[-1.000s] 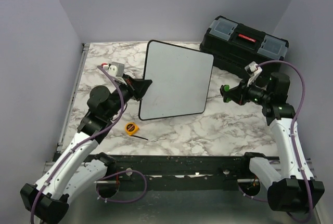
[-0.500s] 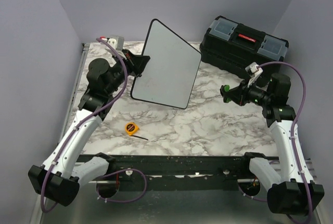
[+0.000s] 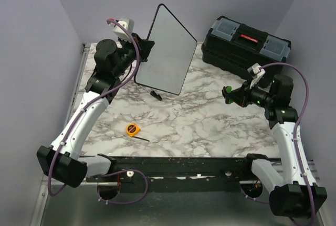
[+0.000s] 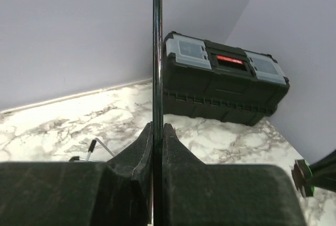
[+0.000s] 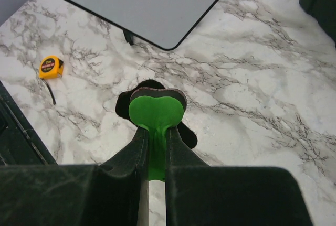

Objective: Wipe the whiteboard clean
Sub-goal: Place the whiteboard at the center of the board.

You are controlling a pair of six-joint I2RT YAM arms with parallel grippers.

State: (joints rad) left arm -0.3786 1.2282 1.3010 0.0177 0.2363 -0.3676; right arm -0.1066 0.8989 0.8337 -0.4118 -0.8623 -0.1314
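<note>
The whiteboard (image 3: 167, 50), white with a thin black rim, is lifted off the table and tilted, with no writing visible on it. My left gripper (image 3: 147, 47) is shut on its left edge. In the left wrist view the board shows edge-on (image 4: 157, 53) between my closed fingers, with the gripper (image 4: 157, 129) clamped on it. My right gripper (image 3: 229, 95) hovers over the table right of the board, shut on a green eraser (image 5: 156, 111) with a dark felt pad. The board's lower corner shows in the right wrist view (image 5: 136, 0), ahead of the right gripper (image 5: 155, 131).
A black toolbox (image 3: 247, 45) with a red latch stands at the back right. An orange tape measure (image 3: 132, 129) lies near the front left. A silver metal-legged stand with black feet sits below the board's lower edge. Walls close in on three sides.
My left arm has raised the whiteboard up off the table and swung it back and left, turning it steeper. The stand beneath it is now exposed. The right arm has not moved.
</note>
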